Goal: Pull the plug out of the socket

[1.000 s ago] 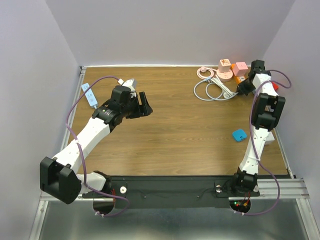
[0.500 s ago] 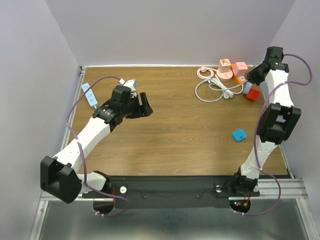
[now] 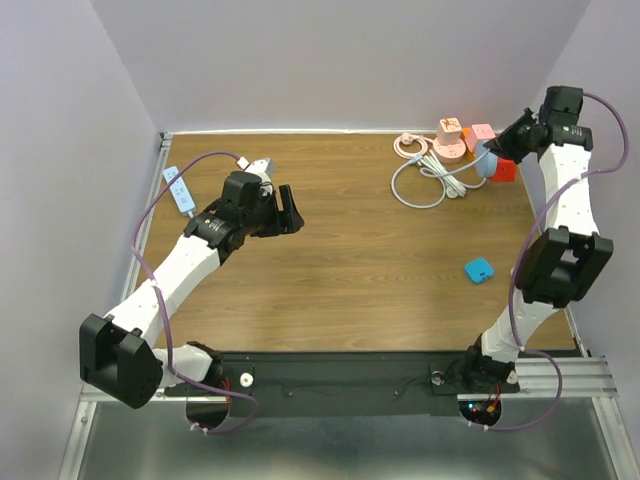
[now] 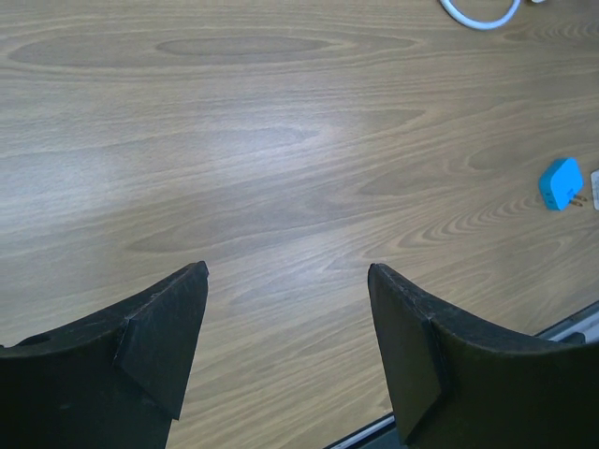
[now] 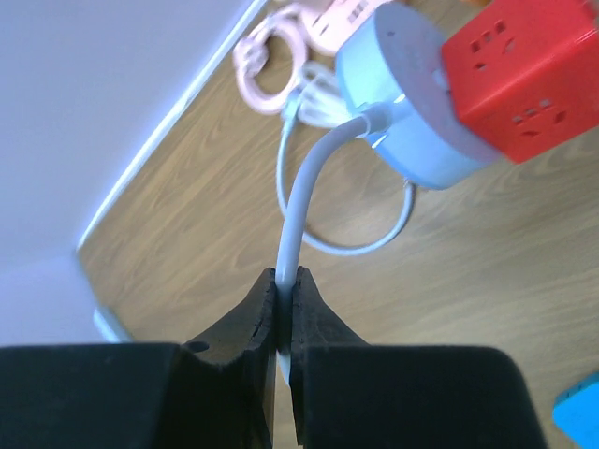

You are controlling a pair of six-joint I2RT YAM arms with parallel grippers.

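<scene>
1. We saw one wooden table (image 3: 350,250).
2. One round pale-blue socket (image 5: 398,103) was at its far right corner, with one red cube socket beside it.
3. The right gripper (image 5: 284,290) pinched the socket's one pale cable (image 5: 304,201); the left gripper (image 4: 287,271) stood open.
4. One small blue adapter (image 3: 479,270) lay well apart.

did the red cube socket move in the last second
Yes. The red cube socket has shifted left in the top view, closer to the pink round socket, which stayed put.
</scene>
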